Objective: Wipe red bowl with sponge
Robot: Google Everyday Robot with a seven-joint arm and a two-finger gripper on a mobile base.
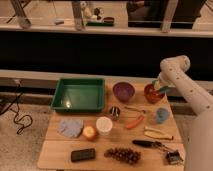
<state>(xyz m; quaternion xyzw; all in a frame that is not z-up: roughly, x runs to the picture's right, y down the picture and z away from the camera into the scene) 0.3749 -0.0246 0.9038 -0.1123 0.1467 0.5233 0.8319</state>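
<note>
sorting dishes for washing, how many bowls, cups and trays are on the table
bowls: 2, a round purple bowl and a glossy red bowl
cups: 3, a small metal cup, a white cup, a blue cup
trays: 1, a green rectangular plastic tray
total: 6
the gripper is over the red bowl, shut on the teal sponge
</note>
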